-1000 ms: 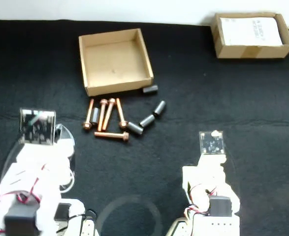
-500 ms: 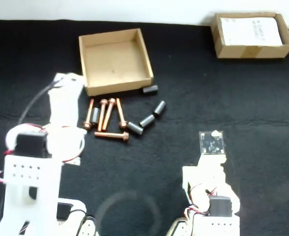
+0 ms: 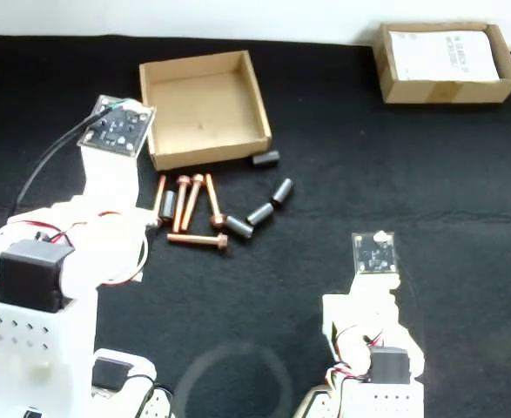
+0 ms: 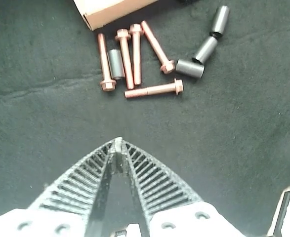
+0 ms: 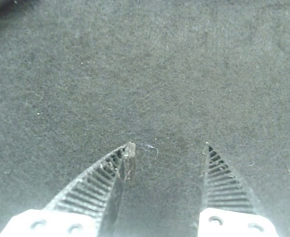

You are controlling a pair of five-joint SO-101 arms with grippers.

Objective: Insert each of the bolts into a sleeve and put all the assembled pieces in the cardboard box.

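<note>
Several copper bolts (image 3: 185, 205) lie in a loose group on the black mat, in front of the open cardboard box (image 3: 155, 113); one bolt (image 3: 198, 239) lies crosswise. One grey sleeve (image 3: 168, 205) rests between two bolts, and other sleeves (image 3: 260, 213) are scattered to their right. In the left wrist view my left gripper (image 4: 118, 146) is shut and holds nothing, above bare mat short of the bolts (image 4: 127, 59) and sleeves (image 4: 189, 68). My right gripper (image 5: 168, 150) is open over bare mat, well away from the parts.
A second cardboard box (image 3: 394, 87) with a white sheet inside stands at the back right. The left arm (image 3: 111, 178) stretches beside the bolts, its camera board near the box's left wall. The right arm (image 3: 373, 296) sits low at the front.
The left arm has risen from its folded pose and stretched forward, toward the box and bolts. The right arm has not moved.
</note>
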